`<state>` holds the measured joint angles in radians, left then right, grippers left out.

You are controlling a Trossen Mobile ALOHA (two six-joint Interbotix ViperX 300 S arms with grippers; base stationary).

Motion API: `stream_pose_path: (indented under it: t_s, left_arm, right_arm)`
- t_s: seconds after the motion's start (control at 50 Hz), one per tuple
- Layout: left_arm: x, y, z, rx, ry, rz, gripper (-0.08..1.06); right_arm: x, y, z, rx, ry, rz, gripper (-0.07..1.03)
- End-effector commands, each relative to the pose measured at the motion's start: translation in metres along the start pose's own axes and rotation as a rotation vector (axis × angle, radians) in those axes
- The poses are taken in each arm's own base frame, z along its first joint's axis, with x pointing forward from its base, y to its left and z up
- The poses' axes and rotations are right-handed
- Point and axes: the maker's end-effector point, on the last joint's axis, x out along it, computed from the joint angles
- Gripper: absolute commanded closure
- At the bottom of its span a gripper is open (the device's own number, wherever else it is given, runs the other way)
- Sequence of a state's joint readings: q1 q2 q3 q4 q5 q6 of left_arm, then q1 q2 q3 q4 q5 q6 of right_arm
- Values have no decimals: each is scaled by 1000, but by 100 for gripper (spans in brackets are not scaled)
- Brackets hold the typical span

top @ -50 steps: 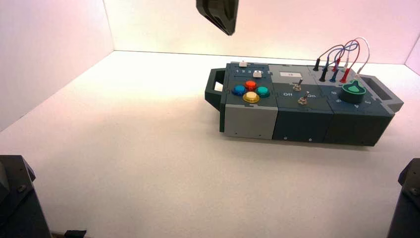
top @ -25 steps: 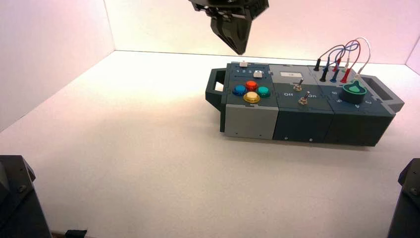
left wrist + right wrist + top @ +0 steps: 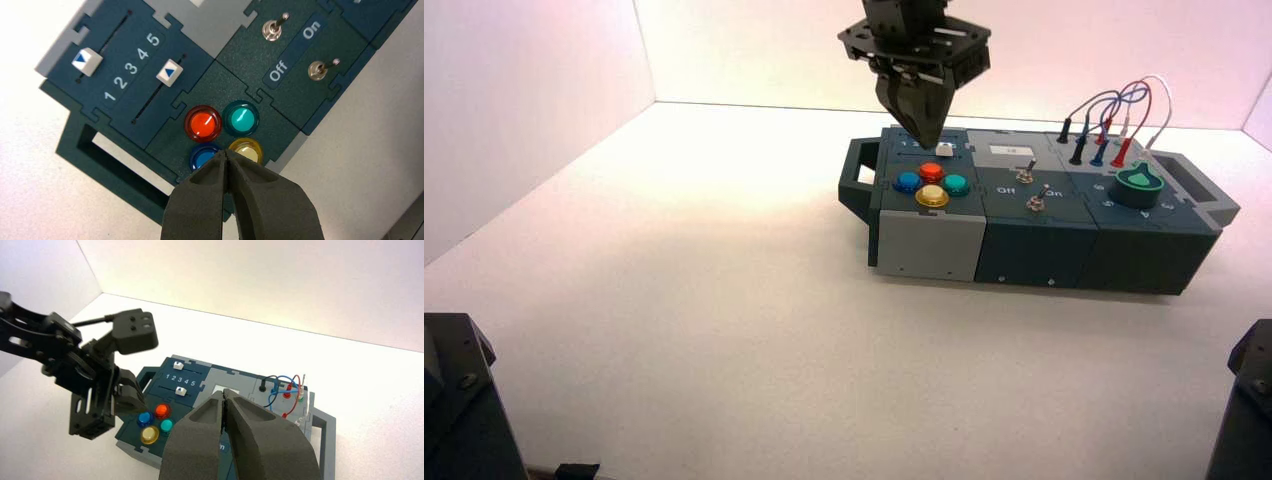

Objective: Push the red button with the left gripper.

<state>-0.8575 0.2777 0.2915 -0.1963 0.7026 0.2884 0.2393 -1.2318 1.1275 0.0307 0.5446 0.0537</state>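
The left end effector [image 3: 927,143] is at work above the box's button module, its tip pointing down. Its two dark tapered fingers [image 3: 196,200] are closed together and grip nothing. The closed pair forms a single narrow tip—a form suited to pressing one small cap without touching its neighbours.

The target, a small round red-orange domed plastic button [image 3: 203,124], sits on the dark top panel of the box [image 3: 930,246], toward the panel's left end as the high view shows it. It is one of four in a tight cluster, with a round blue domed button [image 3: 907,182], a round green domed button [image 3: 955,185] and a round amber-yellow domed button [image 3: 932,196]. Of the four, it lies nearest the white slider caps [image 3: 169,72]. The box rests well in from the near edge of the pale counter [image 3: 694,330], close to the far edge.

The right end effector [image 3: 223,392] is idle over the counter, fingers closed, with its wrist camera facing the box.

The current step is judged to be the approach; the press remains to be done. Center the tip over the red cap, then lower it straight down. Caution: the spacing is close—a sideways error could depress the blue or green button instead.
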Motion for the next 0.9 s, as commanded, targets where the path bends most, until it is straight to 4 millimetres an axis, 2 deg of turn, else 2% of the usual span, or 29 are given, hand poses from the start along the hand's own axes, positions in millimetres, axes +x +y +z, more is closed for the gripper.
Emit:
stream_pose_path:
  t_s: [0.02,0.5,0.9]
  left_arm:
    - [-7,0,16,18,-39,6,101]
    - [15,4,23,39,-5,-1,101]
    - [28,29,17,7,19,10,101]
  right_arm:
    - [-2,0,9,-2,-22,-2,99]
    - [-3,0,10,-2,-29,-2,99]
    - [-5,0,10,-2,-35,-1,99]
